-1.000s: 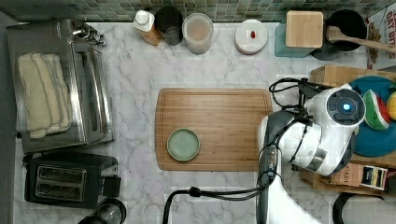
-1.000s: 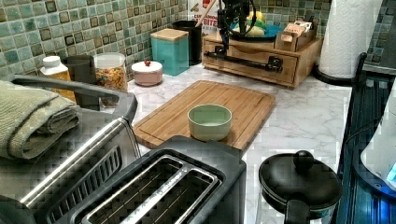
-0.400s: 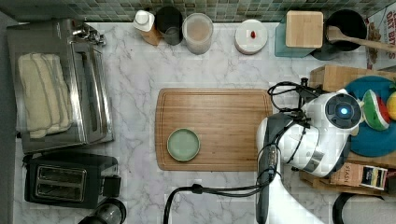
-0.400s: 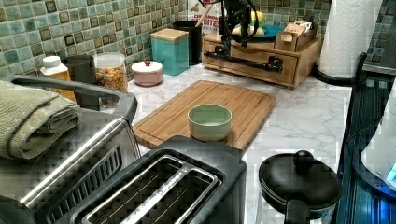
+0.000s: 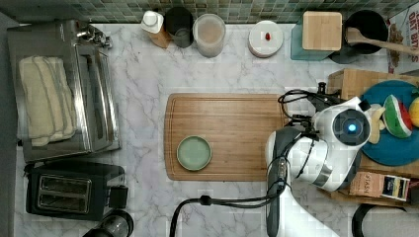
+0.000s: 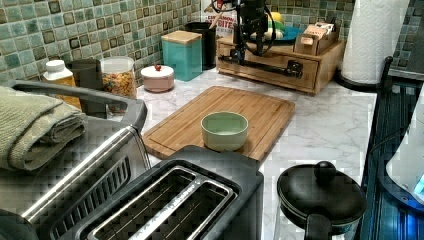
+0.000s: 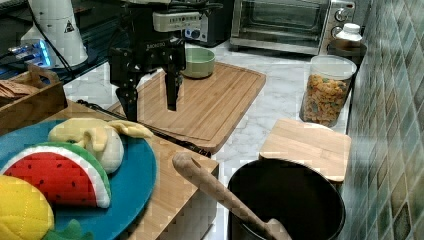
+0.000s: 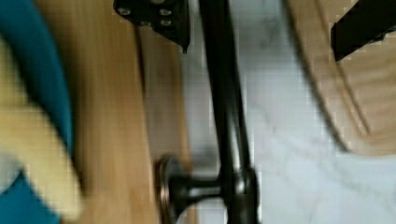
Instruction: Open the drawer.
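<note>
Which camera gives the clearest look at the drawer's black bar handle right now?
The wrist view: the handle runs close up between the open gripper's fingers, one mounting post visible. The left view shows the whole bar across the drawer front, far off. The right view shows it as a thin dark line below the fingers.

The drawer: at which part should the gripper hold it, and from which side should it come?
Grip the black bar handle on the drawer front, coming from above. The bar stands off the wood on posts, leaving a gap for one finger behind it. The open gripper is still above it.
</note>
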You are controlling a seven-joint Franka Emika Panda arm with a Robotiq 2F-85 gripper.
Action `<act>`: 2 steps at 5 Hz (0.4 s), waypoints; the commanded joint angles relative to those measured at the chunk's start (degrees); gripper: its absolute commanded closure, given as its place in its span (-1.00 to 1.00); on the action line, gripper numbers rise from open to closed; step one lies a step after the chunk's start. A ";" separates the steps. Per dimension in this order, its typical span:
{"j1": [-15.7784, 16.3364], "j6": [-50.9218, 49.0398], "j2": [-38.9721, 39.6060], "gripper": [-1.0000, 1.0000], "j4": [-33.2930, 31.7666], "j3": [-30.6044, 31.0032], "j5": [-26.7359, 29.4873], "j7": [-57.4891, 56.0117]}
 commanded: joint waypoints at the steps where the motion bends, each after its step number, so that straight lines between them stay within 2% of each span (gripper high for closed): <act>1: -3.12 4.77 3.84 -1.00 -0.60 1.10 3.92 -5.99; 2: -3.49 6.47 3.13 -1.00 -3.08 2.13 5.08 -5.34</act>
